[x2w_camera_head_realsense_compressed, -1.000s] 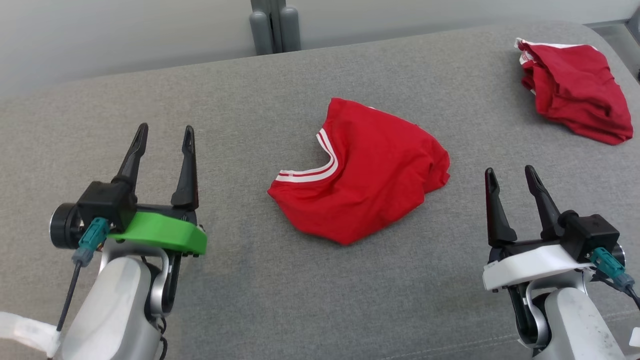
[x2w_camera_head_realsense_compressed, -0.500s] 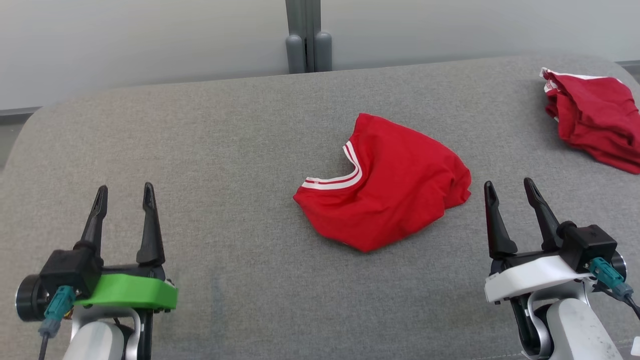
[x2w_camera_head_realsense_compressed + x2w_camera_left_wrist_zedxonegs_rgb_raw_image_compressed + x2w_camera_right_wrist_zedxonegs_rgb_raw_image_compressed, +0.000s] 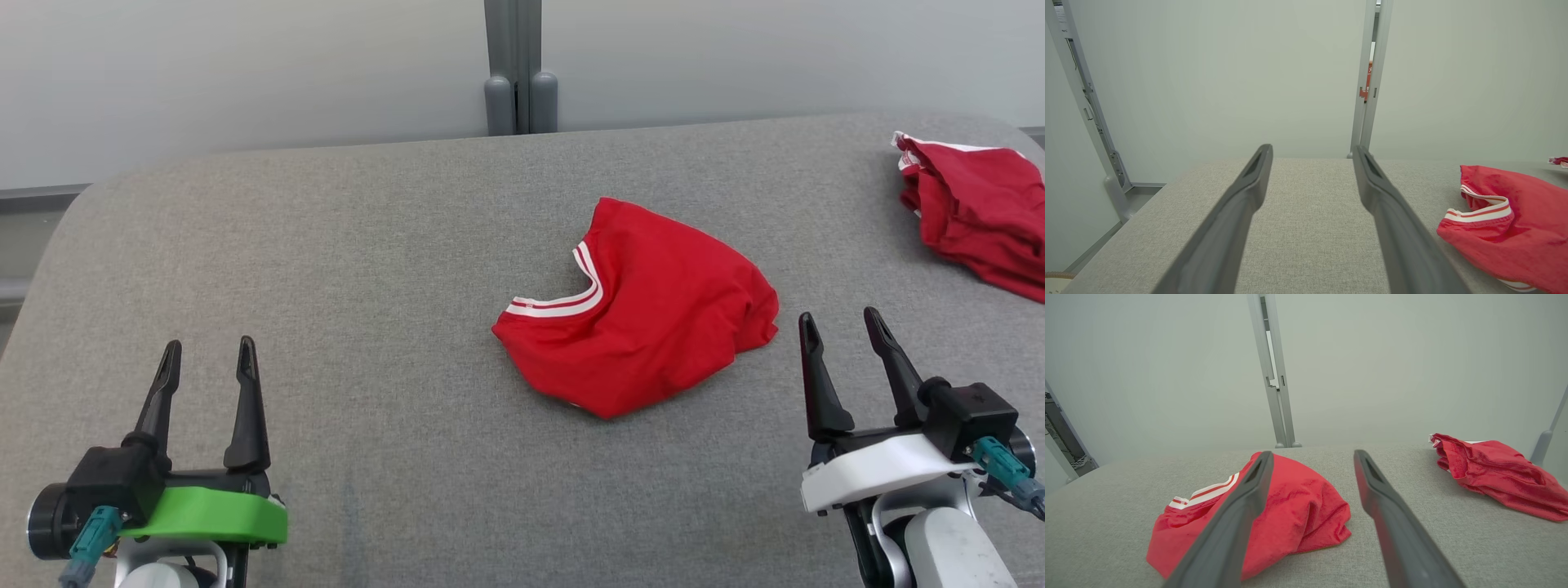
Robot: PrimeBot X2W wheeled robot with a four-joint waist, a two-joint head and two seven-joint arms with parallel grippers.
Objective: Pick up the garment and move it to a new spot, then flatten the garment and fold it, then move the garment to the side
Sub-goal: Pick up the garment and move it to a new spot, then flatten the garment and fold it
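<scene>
You have the red shirt [image 3: 645,327] crumpled mid-way across the grey surface [image 3: 367,245], near your right gripper [image 3: 839,316], well apart from your left gripper [image 3: 208,345]; both jaws stand apart, empty

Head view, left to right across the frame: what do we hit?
left gripper, jaws open → red garment with the striped collar → right gripper, jaws open → crumpled red garment at the far right edge
</scene>
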